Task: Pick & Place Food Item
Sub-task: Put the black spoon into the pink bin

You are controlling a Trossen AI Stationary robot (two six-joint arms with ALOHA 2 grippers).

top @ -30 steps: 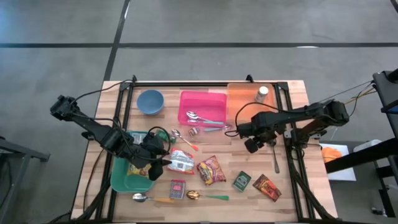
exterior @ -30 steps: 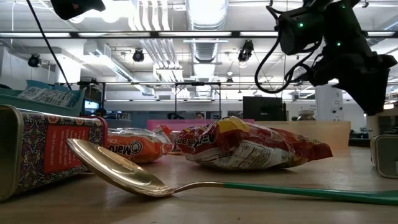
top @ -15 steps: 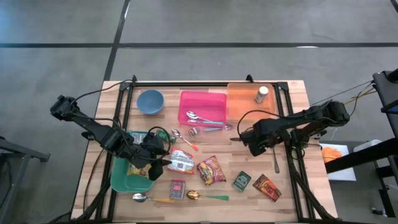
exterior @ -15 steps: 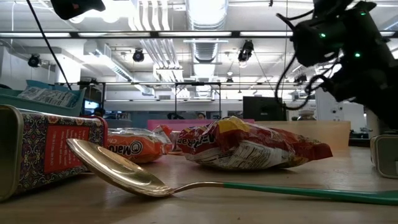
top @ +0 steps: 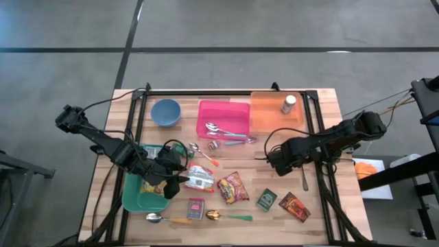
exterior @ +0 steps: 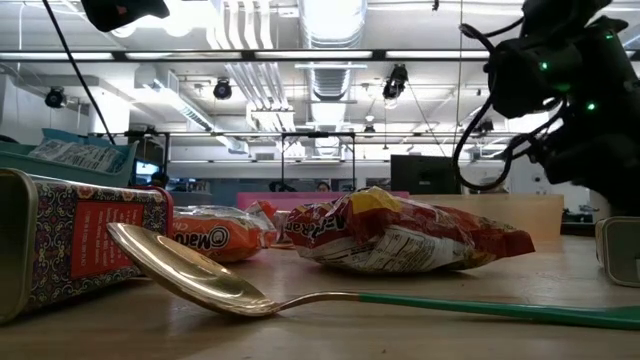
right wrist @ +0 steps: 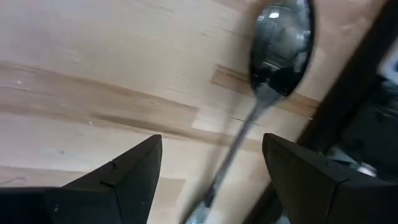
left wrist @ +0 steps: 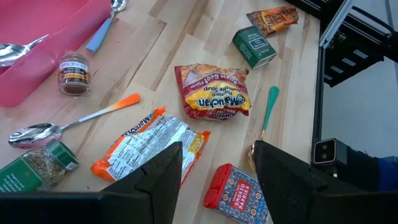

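Observation:
Two noodle packets lie flat on the table: an orange-and-white one (top: pixel 201 178) (left wrist: pixel 149 146) and a red one (top: pixel 233 186) (left wrist: pixel 214 93) (exterior: pixel 400 235). My left gripper (top: pixel 180 178) (left wrist: pixel 217 155) hovers open well above the orange-and-white packet, beside the green bin (top: pixel 137 199), with nothing between its fingers. My right gripper (top: pixel 276 159) (right wrist: pixel 211 143) points down, open, low over bare wood at the table's right. A metal spoon (right wrist: pixel 280 43) (top: pixel 304 175) lies on the table below it, and its handle runs between the fingers in the right wrist view.
Also on the table are a red tin (top: pixel 196 208), a green box (top: pixel 267 200), a brown packet (top: pixel 295 206), and a gold spoon with a green handle (top: pixel 230 217). At the back stand a blue bowl (top: pixel 165 112), a pink tray (top: pixel 240 110) and an orange tray (top: pixel 267 113).
My right gripper has come down and moved toward the table's near edge, ending low over the spoon at the right. The left arm has kept still.

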